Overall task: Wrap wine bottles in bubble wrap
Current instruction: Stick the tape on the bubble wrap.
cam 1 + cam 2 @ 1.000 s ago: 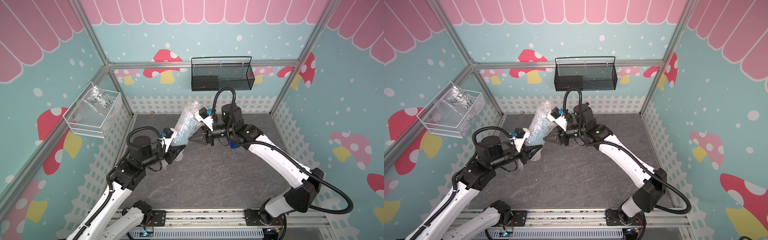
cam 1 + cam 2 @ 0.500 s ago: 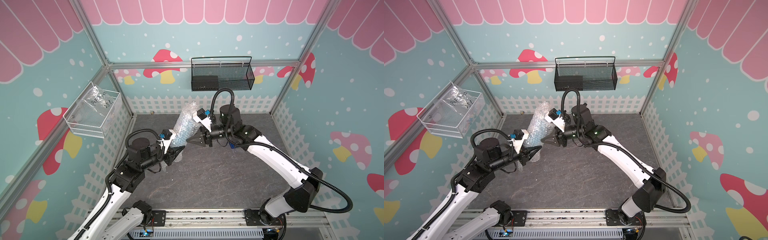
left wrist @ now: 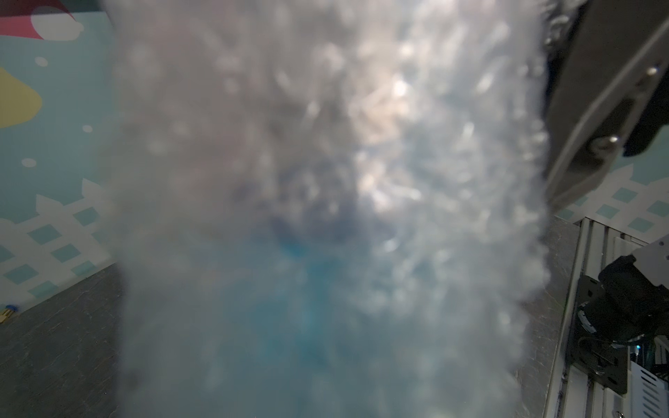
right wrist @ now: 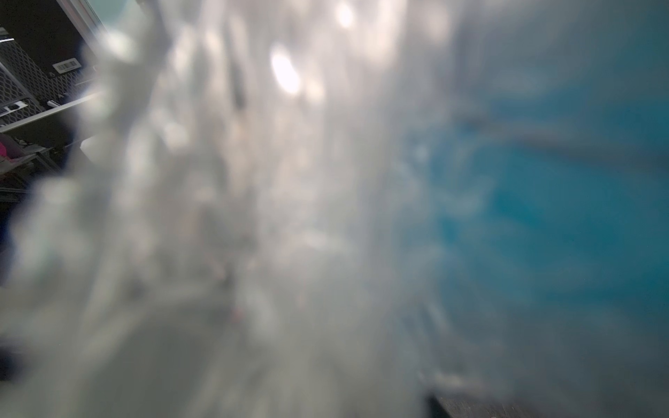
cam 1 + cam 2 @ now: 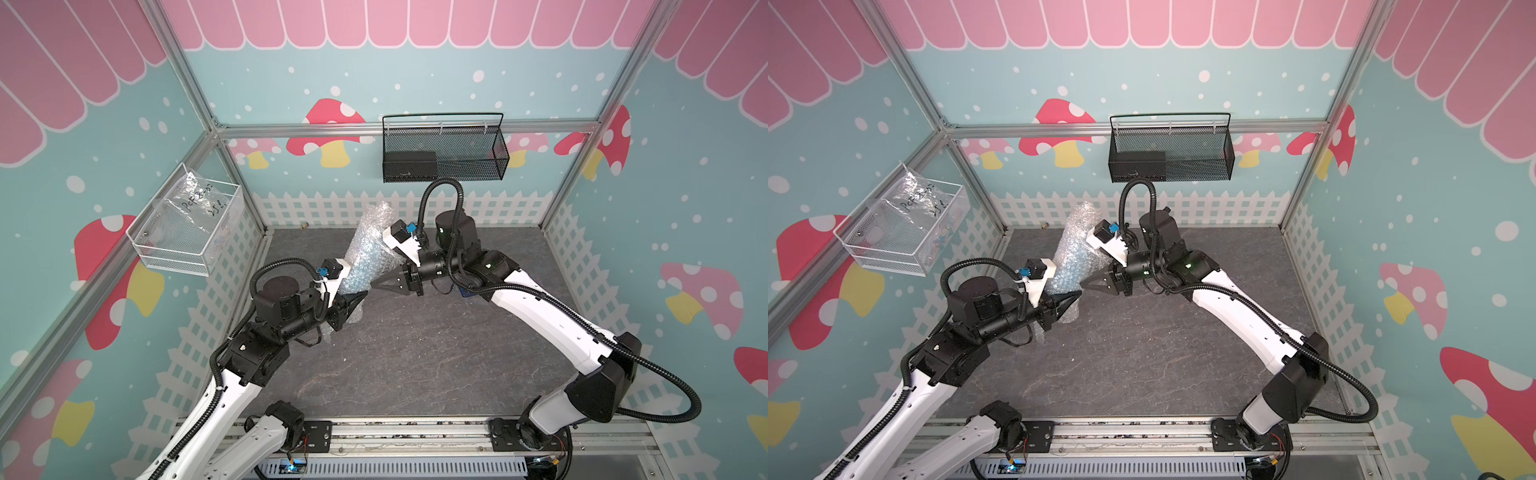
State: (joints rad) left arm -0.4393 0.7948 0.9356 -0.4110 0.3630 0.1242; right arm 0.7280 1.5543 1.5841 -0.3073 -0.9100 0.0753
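The clear bubble wrap [image 5: 370,232] around the translucent blue bottle [image 5: 361,270], pinched by the closed left gripper [image 5: 359,296], may be unrolled by slippage; the opening of the right gripper [image 5: 374,285] cannot be told.

Robot lab cell. Aluminium frame bars [image 5: 291,126], printed mushroom wall panels [image 5: 415,75], grey floor mat [image 5: 415,357]. Two arms [image 5: 548,320] on base rail [image 5: 415,434].

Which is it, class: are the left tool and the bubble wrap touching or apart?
Touching. In both top views the left tool is shut on the lower end of the bubble wrap.
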